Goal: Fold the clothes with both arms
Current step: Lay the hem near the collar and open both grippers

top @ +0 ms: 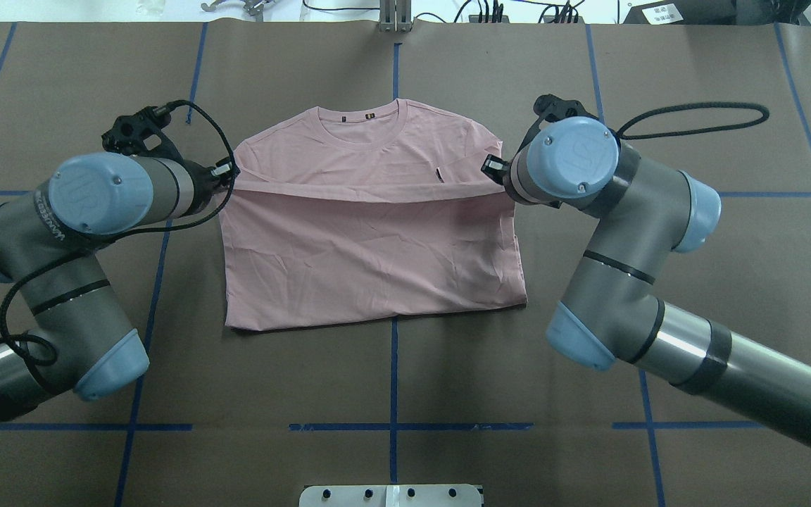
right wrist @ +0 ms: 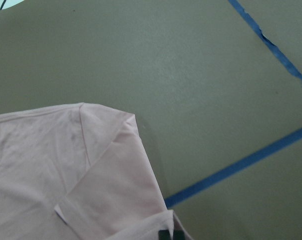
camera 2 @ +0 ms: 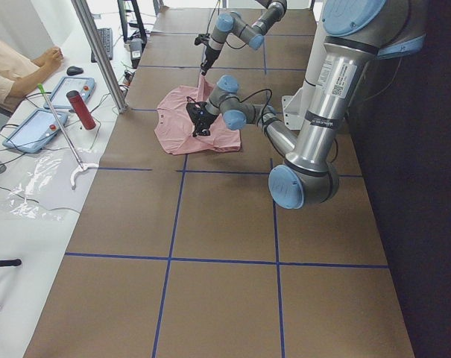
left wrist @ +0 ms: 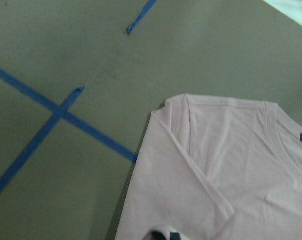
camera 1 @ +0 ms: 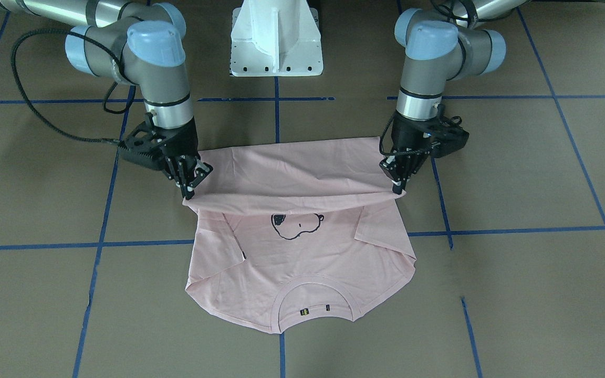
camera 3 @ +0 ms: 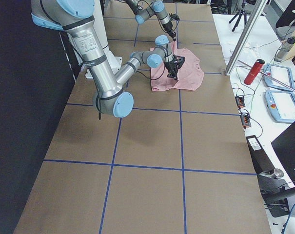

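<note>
While both grippers clamp the hem, right gripper on one corner, left gripper on the other, the shirt lies mid-table, sleeves turned in. Hem edge is raised over the dog print, short of the far collar. Judgement: last fold half carried; lay-down and release remain. Only container: red bottle on the side desk, contents unseen.

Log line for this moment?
phase: hem-to-collar fold | left end effector: pinching hem corner | right end effector: pinching hem corner | T-shirt: sleeves tucked, collar uncovered
</note>
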Controlling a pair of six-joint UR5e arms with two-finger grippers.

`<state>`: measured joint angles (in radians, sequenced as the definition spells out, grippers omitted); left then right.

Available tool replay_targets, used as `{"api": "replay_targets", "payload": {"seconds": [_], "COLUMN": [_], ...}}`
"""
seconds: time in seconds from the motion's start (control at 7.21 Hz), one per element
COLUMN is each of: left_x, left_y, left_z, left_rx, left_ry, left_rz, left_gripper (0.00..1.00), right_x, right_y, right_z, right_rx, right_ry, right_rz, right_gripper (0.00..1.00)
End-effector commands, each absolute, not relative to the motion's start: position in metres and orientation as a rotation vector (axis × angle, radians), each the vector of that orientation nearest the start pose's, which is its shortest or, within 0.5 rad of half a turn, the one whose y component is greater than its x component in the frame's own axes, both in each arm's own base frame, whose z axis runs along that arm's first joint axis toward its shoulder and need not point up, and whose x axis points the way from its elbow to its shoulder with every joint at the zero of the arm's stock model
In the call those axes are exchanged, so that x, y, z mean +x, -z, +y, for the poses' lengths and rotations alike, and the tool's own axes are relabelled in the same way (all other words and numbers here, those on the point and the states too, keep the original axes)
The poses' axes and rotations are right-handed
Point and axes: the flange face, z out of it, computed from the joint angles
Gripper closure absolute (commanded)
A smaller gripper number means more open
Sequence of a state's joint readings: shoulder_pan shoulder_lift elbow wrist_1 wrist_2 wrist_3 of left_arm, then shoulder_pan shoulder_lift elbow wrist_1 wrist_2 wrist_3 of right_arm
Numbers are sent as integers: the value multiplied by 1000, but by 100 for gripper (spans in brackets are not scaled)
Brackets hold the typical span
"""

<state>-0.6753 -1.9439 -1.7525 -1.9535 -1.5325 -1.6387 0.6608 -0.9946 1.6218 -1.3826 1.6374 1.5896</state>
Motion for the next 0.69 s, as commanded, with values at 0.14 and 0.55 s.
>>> {"api": "replay_targets", "payload": {"seconds": [0.14, 0.55], "left_x": [406, 435], "left_y": [-334, -370], "left_z": [-549, -572], "left_rx": [374, 384], "left_ry": [692, 690], "left_rz": [858, 883], "left_gripper": [100, 100], "right_x": [-497, -522], "right_y": [-297, -302], "right_z": [-607, -625], "right_rx": [191, 183], "right_ry": [-627, -621], "right_rz": [-804, -752], "right_gripper": [100, 100]}}
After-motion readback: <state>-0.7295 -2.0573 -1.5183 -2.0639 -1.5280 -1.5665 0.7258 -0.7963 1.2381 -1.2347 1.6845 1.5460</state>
